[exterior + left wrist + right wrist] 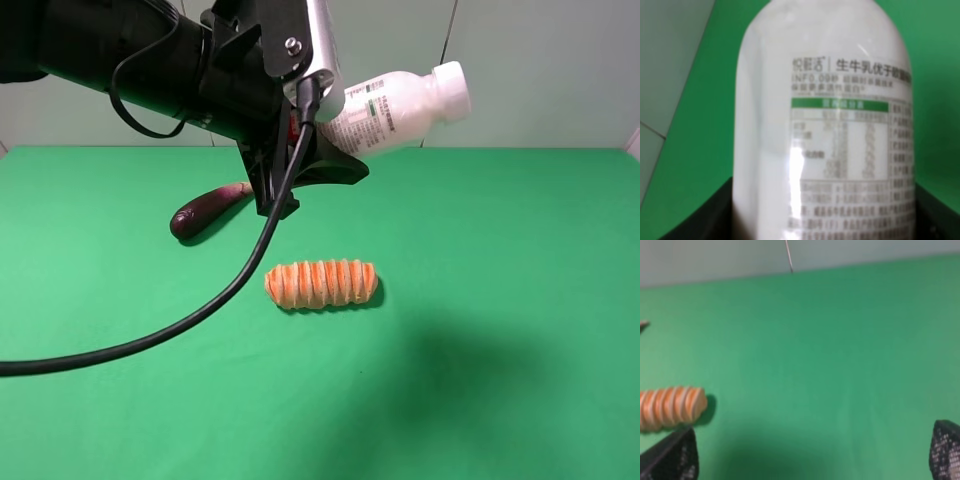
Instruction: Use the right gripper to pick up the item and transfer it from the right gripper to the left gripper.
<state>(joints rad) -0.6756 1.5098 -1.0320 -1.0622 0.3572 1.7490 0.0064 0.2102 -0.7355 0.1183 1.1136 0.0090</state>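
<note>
The green table carries a purple eggplant and an orange-striped ridged roll.

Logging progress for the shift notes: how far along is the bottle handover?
Pick-up and transfer look done: the left gripper holds the white bottle in the air above the green table, clamped at its lower body. The right gripper is open and empty, with only green surface showing between its fingers. Nothing of the handover seems left.

exterior: high, facing down | left wrist: hard against bottle | right wrist: raised; shares roll
</note>
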